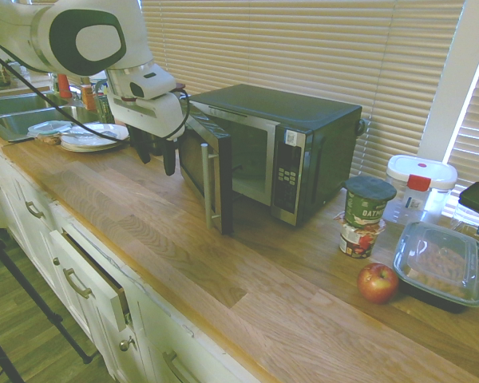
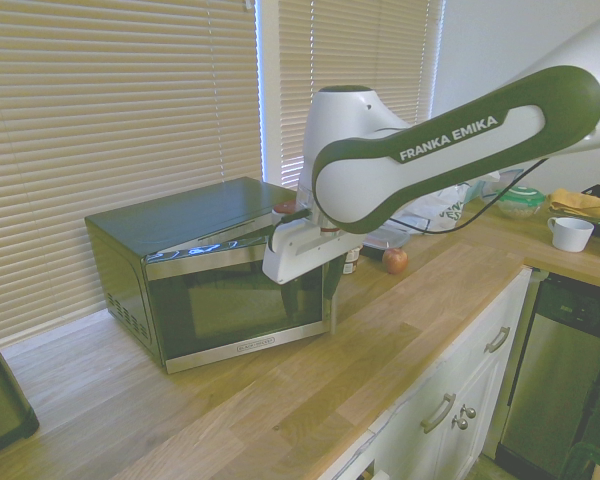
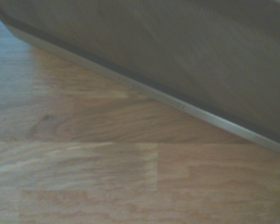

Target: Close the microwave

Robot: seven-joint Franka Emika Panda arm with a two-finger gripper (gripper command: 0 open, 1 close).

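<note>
Large black boxy microwave (image 1: 303, 140) with steel-framed dark glass door: stands on the wooden plank worktop (image 1: 223, 271) in front of the closed slatted window blinds (image 1: 303, 40). Door (image 1: 207, 171) swung partly open, hinged at the side away from the keypad panel (image 1: 288, 175); vertical silver bar handle (image 1: 208, 186) on its free edge.

Pincer (image 1: 156, 152): white body, two dark fingers pointing down, set slightly apart with nothing between them; it hangs just beside the outer face of the open door. Contact with the door cannot be told. The wrist view shows the door's lower edge (image 3: 144, 86) close above the wood.

Beyond the keypad side: two stacked tins with a dark lid (image 1: 366, 215), red apple (image 1: 378, 282), clear-lidded black food tray (image 1: 443, 263), white lidded tub (image 1: 419, 183).

Behind the arm: steel sink (image 1: 16, 112), stack of white plates (image 1: 92, 137).

Below: white drawers (image 1: 88, 279), one ajar.
</note>
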